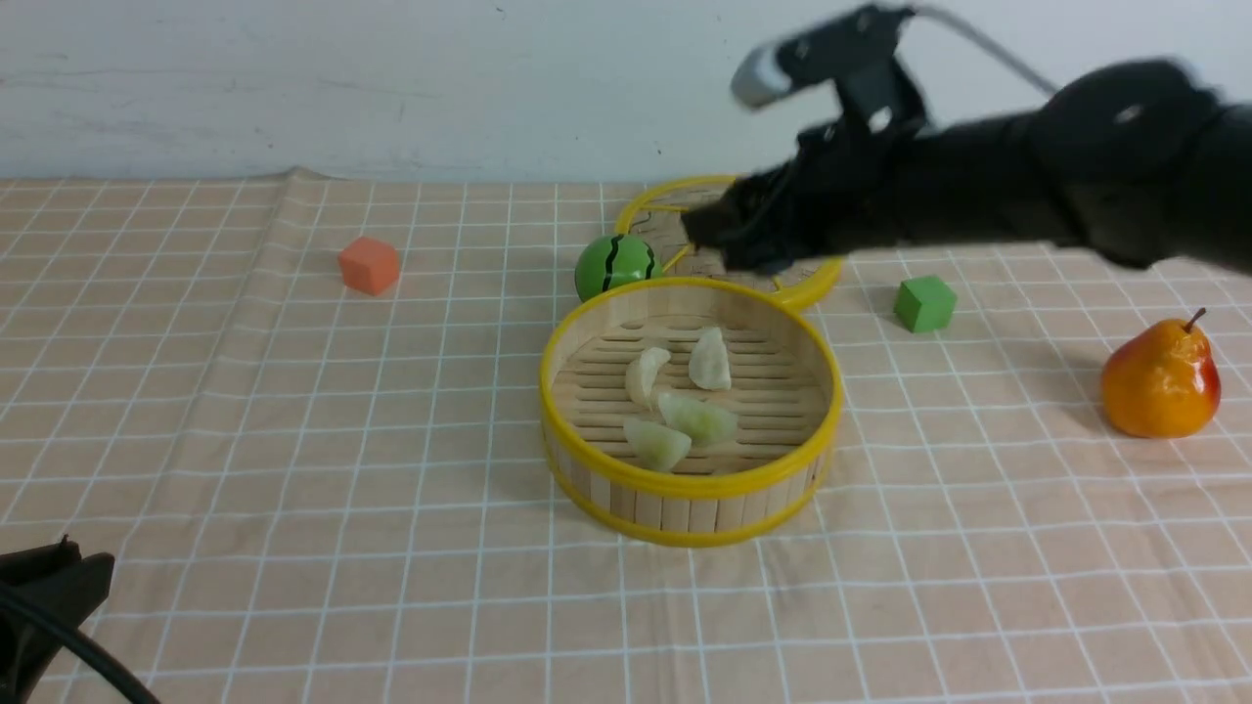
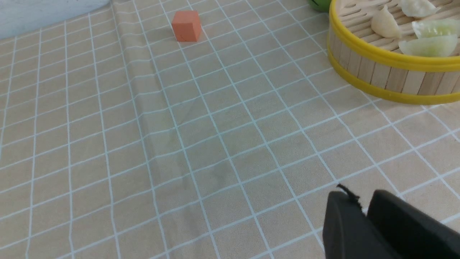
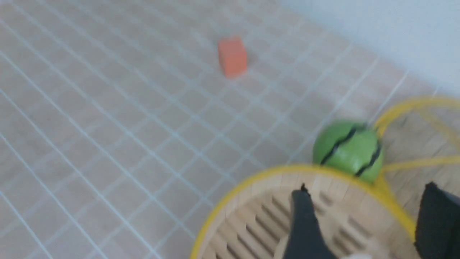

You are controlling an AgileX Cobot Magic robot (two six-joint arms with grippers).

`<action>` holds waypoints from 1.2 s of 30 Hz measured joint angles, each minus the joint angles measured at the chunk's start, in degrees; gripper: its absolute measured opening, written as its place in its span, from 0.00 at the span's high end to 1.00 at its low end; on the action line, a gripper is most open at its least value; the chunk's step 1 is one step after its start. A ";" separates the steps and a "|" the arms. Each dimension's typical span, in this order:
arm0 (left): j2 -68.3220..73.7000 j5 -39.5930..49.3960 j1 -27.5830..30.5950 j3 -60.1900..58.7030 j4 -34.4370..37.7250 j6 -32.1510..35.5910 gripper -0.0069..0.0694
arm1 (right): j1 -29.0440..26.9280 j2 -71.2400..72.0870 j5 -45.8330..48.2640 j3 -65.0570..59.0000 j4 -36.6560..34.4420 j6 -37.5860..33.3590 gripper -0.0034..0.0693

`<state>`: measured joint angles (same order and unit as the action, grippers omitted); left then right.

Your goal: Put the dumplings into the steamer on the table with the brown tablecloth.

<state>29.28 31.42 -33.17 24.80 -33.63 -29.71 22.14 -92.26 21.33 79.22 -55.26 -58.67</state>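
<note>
Matte black right arm [image 1: 988,181], glossy rounded black joint, pale grey rounded cap, small white spot, thin grey cable behind; left fingers [image 1: 59,587] black, with a black cable [image 1: 78,640]

The woven lid [image 1: 802,284] is partly hidden (behind the right arm [image 1: 978,181], itself blurred and cut off by the front view's edge).
</note>
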 joint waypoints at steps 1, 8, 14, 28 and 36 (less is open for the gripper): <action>0.00 0.00 0.00 0.00 0.00 0.00 0.79 | 0.00 1.53 0.23 0.00 0.13 0.00 0.46; 0.00 -0.05 0.00 0.00 0.00 0.00 0.79 | 0.00 26.99 6.04 -1.11 17.77 1.71 0.94; 0.00 -0.05 0.00 0.00 0.00 0.00 0.79 | 0.00 43.28 7.58 -15.23 32.50 13.57 0.97; 0.00 -0.05 0.00 0.00 0.00 0.00 0.77 | 0.00 73.27 7.76 -58.60 39.20 59.28 0.96; 0.00 -0.11 0.00 -0.06 0.00 0.00 0.77 | 0.00 75.03 7.16 -67.24 41.26 71.95 0.96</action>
<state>29.28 31.31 -33.17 24.74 -33.63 -29.71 22.14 -17.22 28.49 11.99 -14.00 13.28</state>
